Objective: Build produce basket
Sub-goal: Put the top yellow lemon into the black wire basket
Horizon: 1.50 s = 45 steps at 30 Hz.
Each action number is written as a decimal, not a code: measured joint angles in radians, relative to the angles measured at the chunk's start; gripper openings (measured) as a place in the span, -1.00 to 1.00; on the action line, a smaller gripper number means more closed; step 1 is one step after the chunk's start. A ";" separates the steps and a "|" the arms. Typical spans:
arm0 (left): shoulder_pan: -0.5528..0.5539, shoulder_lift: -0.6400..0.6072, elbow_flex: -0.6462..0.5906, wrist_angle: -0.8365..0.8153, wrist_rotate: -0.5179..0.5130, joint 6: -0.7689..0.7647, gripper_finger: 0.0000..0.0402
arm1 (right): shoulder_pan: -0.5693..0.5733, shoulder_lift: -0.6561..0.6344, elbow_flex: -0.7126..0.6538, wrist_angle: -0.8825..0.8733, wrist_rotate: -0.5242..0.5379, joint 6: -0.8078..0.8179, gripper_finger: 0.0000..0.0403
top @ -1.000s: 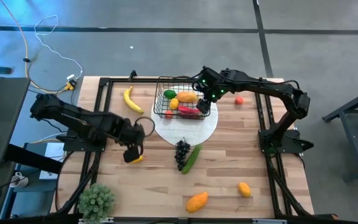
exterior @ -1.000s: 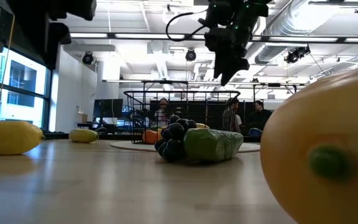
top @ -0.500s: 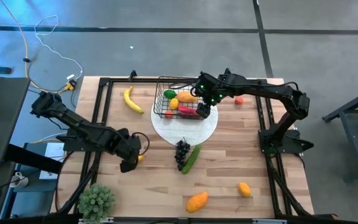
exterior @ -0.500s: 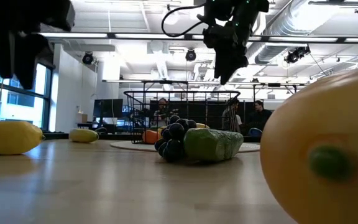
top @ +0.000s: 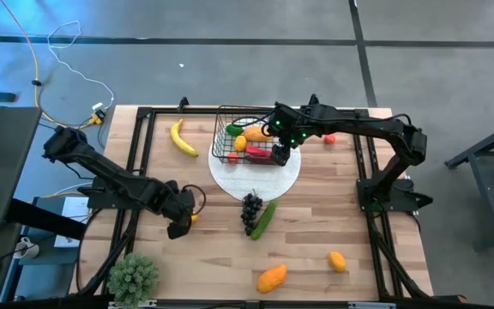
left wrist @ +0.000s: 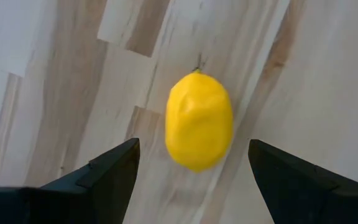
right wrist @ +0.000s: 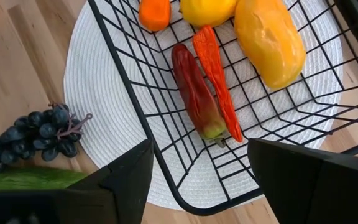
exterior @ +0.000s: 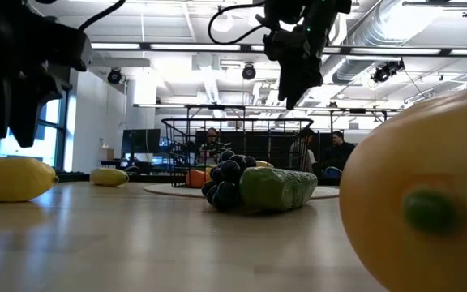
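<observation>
The black wire basket (top: 247,137) stands on a round white plate (top: 260,176) and holds a yellow-orange mango (right wrist: 269,40), a red chilli (right wrist: 216,81), a dark red pepper (right wrist: 194,93) and other small fruits. My right gripper (top: 280,154) hangs open and empty over the basket's right end; in its wrist view it (right wrist: 199,143) looks down into the basket. My left gripper (top: 178,225) is open low over a yellow lemon (left wrist: 199,121) lying on the table, its fingers not yet down around it. Grapes (top: 251,206) and a cucumber (top: 266,217) lie near the plate.
A banana (top: 183,137) lies at the far left and a tomato (top: 329,137) at the far right. An orange mango (top: 272,277) and a small yellow-orange fruit (top: 337,261) lie near the front edge. A potted plant (top: 133,276) stands at the front left corner.
My left gripper has gone down and a little toward the near edge, so it now stands just above the lemon. My right gripper has shifted slightly toward the table's left over the basket.
</observation>
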 joint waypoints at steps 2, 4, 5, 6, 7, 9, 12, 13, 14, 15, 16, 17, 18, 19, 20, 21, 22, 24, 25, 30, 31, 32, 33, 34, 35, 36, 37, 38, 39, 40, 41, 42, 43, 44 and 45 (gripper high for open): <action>0.003 0.003 -0.009 0.002 -0.012 0.000 0.45 | 0.000 0.000 0.000 0.000 0.000 0.008 0.20; 0.008 0.003 -0.021 0.037 -0.008 0.002 0.45 | 0.000 0.000 0.000 0.001 0.000 0.016 0.20; 0.011 0.007 -0.029 0.069 -0.003 0.003 0.45 | 0.000 0.000 0.000 0.002 0.000 0.016 0.20; 0.014 0.010 -0.039 0.094 -0.003 0.003 0.45 | 0.000 0.000 0.000 0.002 0.000 0.016 0.20; 0.016 0.010 -0.049 0.106 -0.002 0.003 0.45 | 0.000 0.000 0.000 0.004 0.000 0.017 0.20; 0.016 0.011 -0.063 0.128 -0.004 0.002 0.45 | 0.000 0.000 0.000 0.003 0.000 0.019 0.20; 0.022 0.036 -0.073 0.119 -0.004 0.001 0.45 | 0.000 0.000 0.000 0.004 0.000 0.019 0.20; 0.023 0.043 -0.074 0.112 -0.005 0.001 0.45 | 0.000 0.000 0.000 0.004 0.000 0.019 0.20; 0.025 0.052 -0.074 0.119 -0.005 0.003 0.45 | 0.000 0.000 0.000 0.005 0.000 0.019 0.20; 0.028 0.064 -0.074 0.128 -0.004 0.004 0.45 | 0.000 0.000 0.000 0.007 0.000 0.019 0.20; 0.030 0.077 -0.074 0.135 -0.004 0.009 0.45 | 0.000 0.000 0.000 0.007 0.000 0.019 0.20; 0.031 0.091 -0.074 0.148 -0.004 0.016 0.45 | 0.000 0.000 0.000 0.007 0.000 0.019 0.20; 0.034 0.104 -0.074 0.157 -0.004 0.019 0.45 | 0.000 0.000 0.000 0.008 0.000 0.019 0.20; 0.036 0.117 -0.074 0.164 -0.004 0.019 0.45 | 0.000 0.000 0.000 0.007 0.000 0.019 0.20; 0.040 0.130 -0.074 0.166 -0.003 0.019 0.45 | 0.000 0.000 0.000 0.008 0.000 0.019 0.20; 0.044 0.144 -0.074 0.164 0.000 0.019 0.45 | 0.000 0.000 0.000 0.007 0.000 0.019 0.20; 0.048 0.161 -0.074 0.166 0.002 0.019 0.45 | 0.000 0.000 0.000 0.007 0.000 0.019 0.20; 0.056 0.188 -0.074 0.161 0.014 0.022 0.45 | 0.000 0.000 0.000 0.007 0.000 0.019 0.20; 0.059 0.199 -0.074 0.166 0.020 0.030 0.44 | 0.000 0.000 0.000 0.007 0.000 0.019 0.20; 0.061 0.211 -0.071 0.181 0.037 0.060 0.24 | 0.000 0.000 0.000 0.004 0.000 0.019 0.20; 0.062 0.205 -0.072 0.182 0.042 0.060 0.18 | 0.000 0.000 0.000 0.003 0.000 0.021 0.20; 0.062 0.196 -0.073 0.180 0.049 0.060 0.11 | 0.000 0.000 0.000 0.004 0.000 0.023 0.20; 0.062 0.192 -0.071 0.180 0.056 0.059 0.04 | 0.000 0.000 0.000 0.003 0.000 0.023 0.20; 0.062 0.186 -0.067 0.181 0.057 0.056 -0.03 | 0.000 0.000 0.000 0.004 0.000 0.023 0.20; 0.062 0.174 -0.065 0.181 0.057 0.053 -0.10 | 0.000 0.000 0.000 0.004 0.000 0.023 0.20; 0.063 0.160 -0.062 0.180 0.057 0.045 -0.15 | -0.003 0.000 0.000 0.004 0.000 0.023 0.20; 0.068 0.151 -0.056 0.181 0.057 0.034 -0.20 | -0.003 0.000 0.000 0.004 0.000 0.023 0.20; 0.076 0.145 -0.052 0.184 0.055 0.020 -0.23 | -0.003 0.000 0.000 0.003 0.000 0.024 0.20; 0.088 0.135 -0.051 0.182 0.055 0.008 -0.23 | -0.003 -0.002 0.000 0.004 0.000 0.024 0.20; 0.100 0.120 -0.048 0.177 0.053 0.003 -0.23 | -0.003 -0.005 0.000 0.004 0.001 0.023 0.20; 0.114 0.110 -0.039 0.177 0.051 0.002 -0.24 | -0.003 -0.009 0.000 0.007 0.005 0.024 0.20; 0.130 0.101 -0.031 0.187 0.047 0.003 -0.24 | -0.003 -0.015 0.000 0.009 0.011 0.026 0.20; 0.148 0.088 -0.025 0.187 0.043 0.003 -0.24 | -0.003 -0.023 0.000 0.010 0.020 0.031 0.20; 0.166 0.075 -0.020 0.179 0.038 0.003 -0.23 | -0.003 -0.032 0.000 0.013 0.032 0.041 0.20; 0.185 0.066 -0.009 0.179 0.032 0.003 -0.22 | -0.004 -0.043 0.000 0.015 0.046 0.045 0.20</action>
